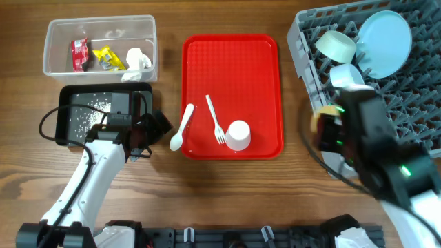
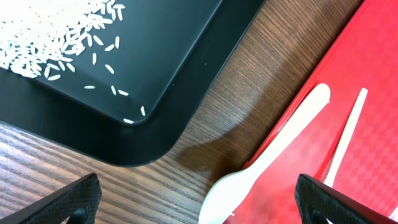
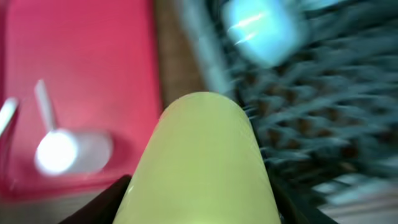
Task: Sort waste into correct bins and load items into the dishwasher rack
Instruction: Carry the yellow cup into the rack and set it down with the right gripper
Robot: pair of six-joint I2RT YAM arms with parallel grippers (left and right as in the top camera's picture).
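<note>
Where the spoon lies, the left claw is nearer

Overhead: the white spoon (image 1: 183,126) straddles the red tray's (image 1: 234,55) left edge, just right of the left claw (image 1: 155,127). Left wrist: wide-open, empty claw; spoon bowl between its jaws, handle running up-right. Right wrist: right claw (image 3: 202,205) closed round the yellow cup (image 3: 202,155), dishwasher rack (image 3: 298,106) beyond, upper right

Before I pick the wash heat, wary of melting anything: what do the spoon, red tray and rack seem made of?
White spoon: thin matte plastic, apparently, moulded in one piece. Red tray: probably plastic, with a fine embossed weave and slight sheen. Rack: grey moulded plastic by its peg lattice.
</note>
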